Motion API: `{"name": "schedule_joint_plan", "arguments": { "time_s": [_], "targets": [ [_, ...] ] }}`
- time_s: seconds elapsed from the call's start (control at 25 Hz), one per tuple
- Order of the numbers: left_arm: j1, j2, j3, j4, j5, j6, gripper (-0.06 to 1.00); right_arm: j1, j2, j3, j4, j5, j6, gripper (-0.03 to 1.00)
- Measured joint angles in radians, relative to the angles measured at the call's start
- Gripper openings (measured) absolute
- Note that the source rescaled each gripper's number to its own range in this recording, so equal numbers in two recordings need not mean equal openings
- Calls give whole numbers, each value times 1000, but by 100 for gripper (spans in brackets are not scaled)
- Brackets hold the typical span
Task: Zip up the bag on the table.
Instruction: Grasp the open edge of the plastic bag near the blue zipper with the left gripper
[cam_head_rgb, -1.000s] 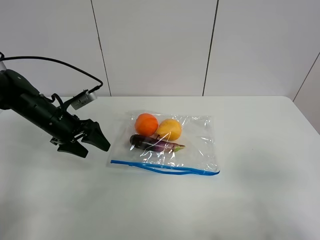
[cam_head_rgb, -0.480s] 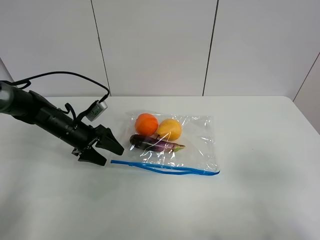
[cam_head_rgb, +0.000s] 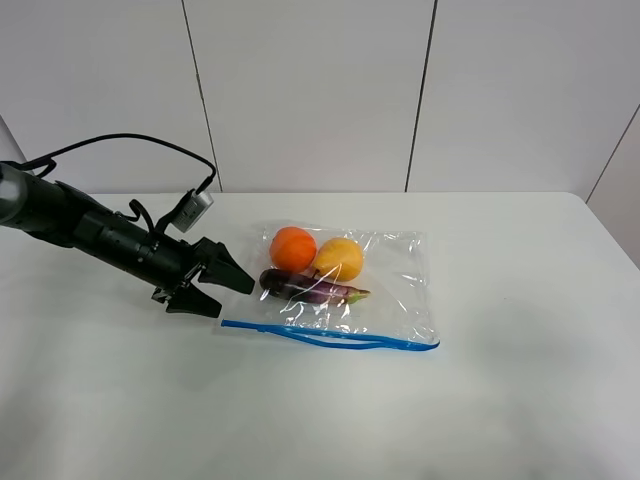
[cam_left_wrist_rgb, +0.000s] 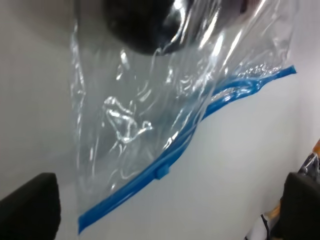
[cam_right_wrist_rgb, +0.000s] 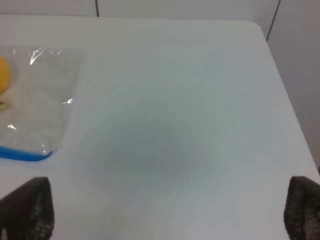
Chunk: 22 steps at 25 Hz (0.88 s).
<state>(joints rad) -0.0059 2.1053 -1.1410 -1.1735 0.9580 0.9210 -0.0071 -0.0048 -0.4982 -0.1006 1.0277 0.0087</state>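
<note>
The clear crinkly bag (cam_head_rgb: 390, 290) lies on the white table (cam_head_rgb: 500, 400) with an orange, a yellow fruit and a purple eggplant inside. Its blue zip strip (cam_head_rgb: 330, 338) runs along the near edge, and its two lines gape apart in the middle. My left gripper (cam_head_rgb: 235, 297) is open, low over the table, right beside the bag's left edge near the strip's left end. The left wrist view shows the bag (cam_left_wrist_rgb: 150, 115) and strip (cam_left_wrist_rgb: 165, 167) between the open fingers (cam_left_wrist_rgb: 27, 207). My right gripper (cam_right_wrist_rgb: 162, 210) is open over bare table, with the bag's corner (cam_right_wrist_rgb: 40, 105) off to one side.
White wall panels (cam_head_rgb: 320, 90) stand behind the table. The table's right edge (cam_right_wrist_rgb: 280, 75) shows in the right wrist view. The right arm does not show in the exterior high view. The left arm's cable (cam_head_rgb: 150, 145) arches above it.
My left gripper has moved a little right across the table, from just left of the bag to right beside its left edge. The bag has not moved.
</note>
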Motion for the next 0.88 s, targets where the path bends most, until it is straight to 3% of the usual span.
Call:
{"name": "schedule_joint_plan", "arguments": {
  "time_s": [0.56, 0.88],
  "targets": [
    [0, 49, 1, -6, -6, 21, 100, 0, 0, 0, 0, 0, 0, 100],
    [0, 57, 1, -6, 48, 21, 100, 0, 0, 0, 0, 0, 0, 100]
  ]
}}
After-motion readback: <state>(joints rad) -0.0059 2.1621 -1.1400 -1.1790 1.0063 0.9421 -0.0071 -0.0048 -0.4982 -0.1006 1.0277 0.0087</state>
